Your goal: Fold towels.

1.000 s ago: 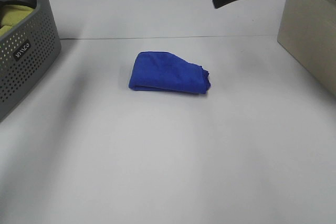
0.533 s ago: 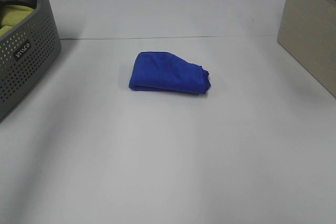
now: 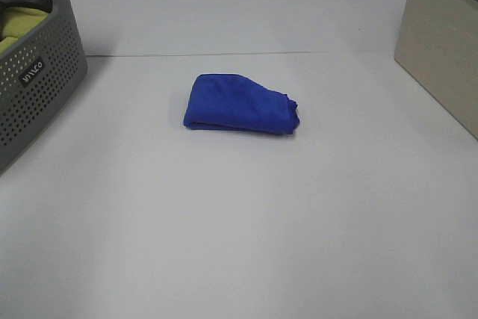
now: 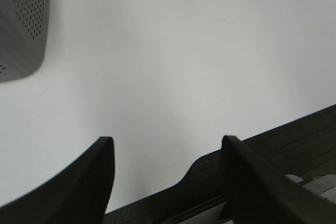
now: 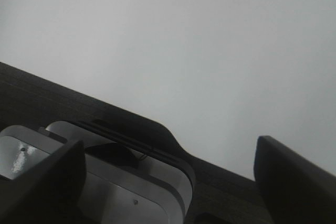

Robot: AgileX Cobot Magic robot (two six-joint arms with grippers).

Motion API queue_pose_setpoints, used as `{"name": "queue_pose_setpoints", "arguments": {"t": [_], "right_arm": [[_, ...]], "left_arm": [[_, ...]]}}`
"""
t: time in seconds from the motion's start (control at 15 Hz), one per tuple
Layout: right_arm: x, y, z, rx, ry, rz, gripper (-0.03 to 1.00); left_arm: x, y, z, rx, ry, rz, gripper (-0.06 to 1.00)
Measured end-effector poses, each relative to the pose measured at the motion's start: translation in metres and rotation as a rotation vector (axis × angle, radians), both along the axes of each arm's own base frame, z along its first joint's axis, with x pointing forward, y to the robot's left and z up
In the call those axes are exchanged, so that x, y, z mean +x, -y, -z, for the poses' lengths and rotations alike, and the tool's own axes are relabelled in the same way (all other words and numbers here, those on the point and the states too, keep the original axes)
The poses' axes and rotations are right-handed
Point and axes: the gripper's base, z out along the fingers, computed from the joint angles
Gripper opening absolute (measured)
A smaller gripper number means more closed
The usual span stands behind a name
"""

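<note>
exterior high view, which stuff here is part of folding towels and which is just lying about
Part of the job:
- blue towel, folded, lying on the table

Just lying about:
- grey perforated basket with a yellow-green cloth inside
- beige box

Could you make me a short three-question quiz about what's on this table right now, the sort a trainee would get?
1. True or false: the blue towel lies spread out flat in a single layer.
2. Multiple choice: the grey perforated basket stands at which side of the overhead view? A) left B) right C) middle
3. Short answer: is either the left hand or the right hand gripping anything?

Key
1. False: it lies folded into a compact bundle on the white table.
2. A.
3. No. Both hands are open and empty, away from the towel.
</note>
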Motion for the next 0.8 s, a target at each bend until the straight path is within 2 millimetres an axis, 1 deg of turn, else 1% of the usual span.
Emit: {"name": "queue_pose_setpoints", "arguments": {"t": [0.13, 0.2, 0.33, 0.4, 0.53, 0.6, 0.73, 0.8], "right_arm": [[-0.037, 0.011, 0.013, -0.026, 0.08, 0.006, 0.82], [-0.052, 0.015, 0.02, -0.035, 0.124, 0.011, 0.82], [-0.079, 0.023, 0.028, -0.044, 0.251, 0.025, 0.82], [-0.094, 0.027, 0.03, -0.028, 0.365, 0.034, 0.82], [-0.106, 0.029, 0.032, -0.016, 0.487, 0.024, 0.82], [-0.109, 0.03, 0.036, -0.018, 0.516, 0.016, 0.82], [-0.105, 0.029, 0.049, -0.024, 0.504, 0.012, 0.82], [-0.105, 0.029, 0.049, -0.024, 0.502, 0.013, 0.82]], "left_arm": [[-0.033, -0.005, 0.022, 0.003, 0.063, 0.014, 0.57], [-0.044, -0.007, 0.033, 0.008, 0.088, 0.022, 0.57], [-0.057, -0.009, 0.055, 0.038, 0.139, 0.057, 0.57], [-0.06, -0.009, 0.068, 0.059, 0.151, 0.09, 0.57], [-0.059, -0.007, 0.08, 0.063, 0.129, 0.124, 0.57], [-0.057, -0.006, 0.08, 0.059, 0.149, 0.133, 0.57], [-0.053, -0.005, 0.083, 0.056, 0.182, 0.137, 0.57], [-0.053, -0.005, 0.083, 0.06, 0.187, 0.139, 0.57]]}}
